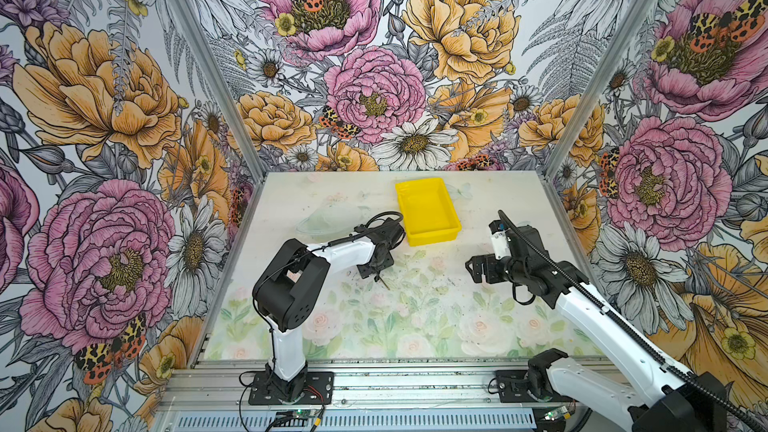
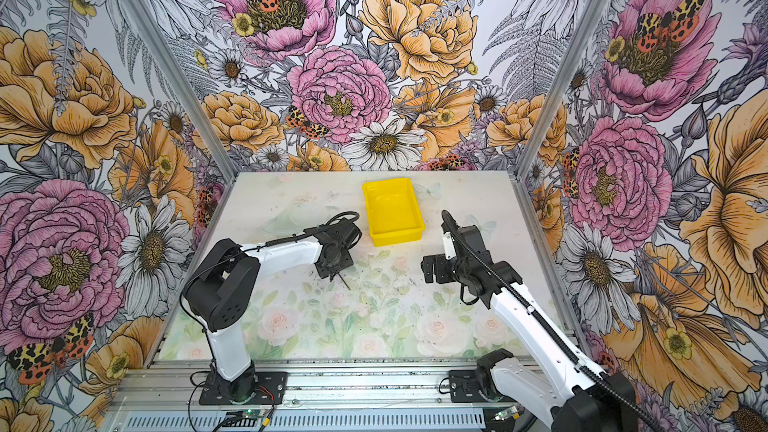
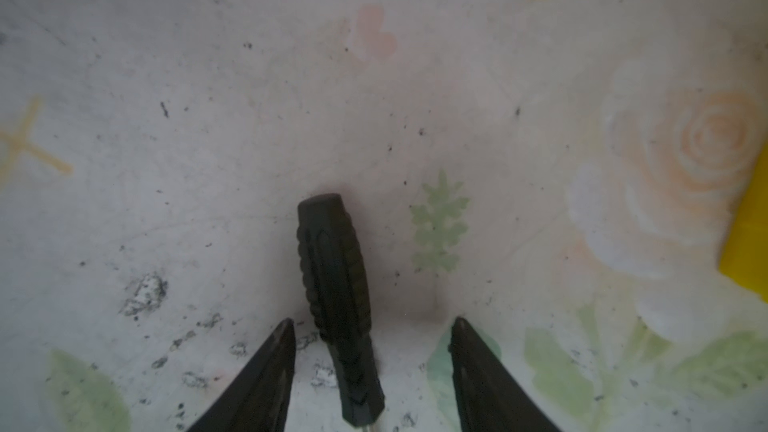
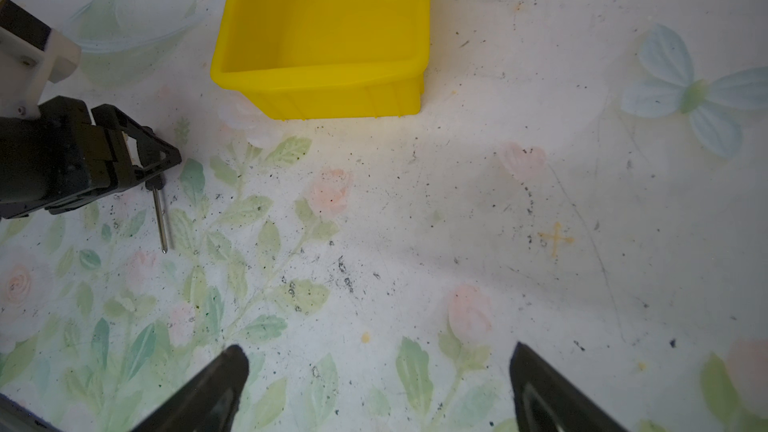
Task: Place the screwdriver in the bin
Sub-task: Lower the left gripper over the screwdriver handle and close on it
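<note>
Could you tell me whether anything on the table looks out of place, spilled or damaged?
Nothing is spilled or tipped. The only oddity is the table mat: black specks and scuffed patches dot its middle, like wear or grime. The screwdriver lies flat on it; the bin sits upright and empty.

A pale cup shape is printed on the table [image 1: 415, 326], in its far left part. The tabletop carries a pale print of roses and green leaves, with a blue butterfly [image 4: 690, 89] and a small yellow cross [image 4: 555, 238]. Dark specks [image 4: 345, 274] lie scattered across it. Walls [image 1: 104, 118] with large pink and orange flowers enclose three sides. A metal rail [image 1: 395, 386] runs along the front.
</note>
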